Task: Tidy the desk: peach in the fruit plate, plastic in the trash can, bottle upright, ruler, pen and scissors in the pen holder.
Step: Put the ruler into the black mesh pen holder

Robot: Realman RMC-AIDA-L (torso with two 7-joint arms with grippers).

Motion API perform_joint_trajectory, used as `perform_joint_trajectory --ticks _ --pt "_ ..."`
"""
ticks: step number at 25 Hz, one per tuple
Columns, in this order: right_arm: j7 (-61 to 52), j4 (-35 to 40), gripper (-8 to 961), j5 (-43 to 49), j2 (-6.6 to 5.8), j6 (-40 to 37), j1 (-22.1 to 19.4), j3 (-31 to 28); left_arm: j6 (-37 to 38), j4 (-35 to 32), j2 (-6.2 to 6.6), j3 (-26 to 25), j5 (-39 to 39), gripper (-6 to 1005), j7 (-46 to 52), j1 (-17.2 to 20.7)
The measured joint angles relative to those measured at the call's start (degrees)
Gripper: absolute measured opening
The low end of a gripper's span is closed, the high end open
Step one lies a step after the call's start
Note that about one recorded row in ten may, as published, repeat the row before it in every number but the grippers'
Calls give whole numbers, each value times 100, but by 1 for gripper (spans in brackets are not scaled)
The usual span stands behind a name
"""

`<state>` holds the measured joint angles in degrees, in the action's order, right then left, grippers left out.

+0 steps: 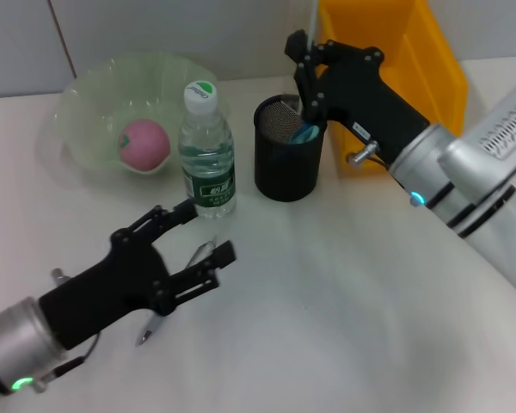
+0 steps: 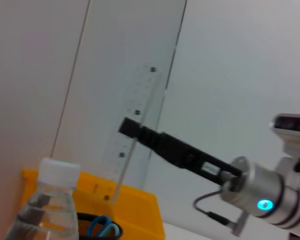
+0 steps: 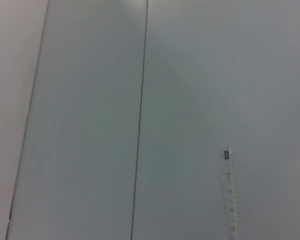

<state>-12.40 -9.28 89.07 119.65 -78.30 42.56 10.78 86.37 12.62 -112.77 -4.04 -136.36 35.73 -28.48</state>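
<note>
Looking down from the head camera, we see a white desk (image 1: pixel 327 310) against a pale wall. At far left sits a translucent green fruit plate (image 1: pixel 86 95) with the pink peach (image 1: pixel 144 144) resting inside it. Just to its right a clear water bottle (image 1: pixel 207 155) stands upright, white cap on top and a green label around its body.

In front of the bottle, our left gripper (image 1: pixel 208 232) hovers low over the desk, its black fingers spread wide and holding nothing. Directly beneath it lies the pen (image 1: pixel 168 297), angled across the desk, partly hidden by the fingers.

Right of the bottle stands the black mesh pen holder (image 1: pixel 285 153). Blue scissors handles (image 1: pixel 306 133) show inside its rim.

Our right gripper (image 1: pixel 303 60) is above the holder, fingers clamped on a clear ruler (image 2: pixel 132 135). In the left wrist view the ruler stands nearly upright, its lower end going down toward the holder; we cannot tell whether that end is inside yet.

Behind the right arm, against the wall, is the yellow trash can (image 1: pixel 430 77).
</note>
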Motion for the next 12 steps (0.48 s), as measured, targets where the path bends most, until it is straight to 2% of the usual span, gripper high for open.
perform_joint_trajectory --ticks 4,5,7,8,10,12 --pt "-117 -1 14 -1 9 523 175 -31 273 -333 -36 21 -97 844 234 0" --pt "-191 6 14 -1 9 668 216 -33 719 -1200 -245 58 -252 844 701 -34" --pt "-289 14 14 -1 10 874 269 -35 860 -1607 -371 108 -276 843 901 -68" --pt "-297 13 14 -1 13 926 283 -37 982 -2049 -509 198 -282 843 1073 -111" --pt "-303 -5 15 -2 19 1072 322 -45 1052 -2365 -588 305 -286 843 1207 -146" --pt "-305 -27 15 -1 21 1147 336 -69 1092 -2573 -581 431 -287 843 1322 -193"
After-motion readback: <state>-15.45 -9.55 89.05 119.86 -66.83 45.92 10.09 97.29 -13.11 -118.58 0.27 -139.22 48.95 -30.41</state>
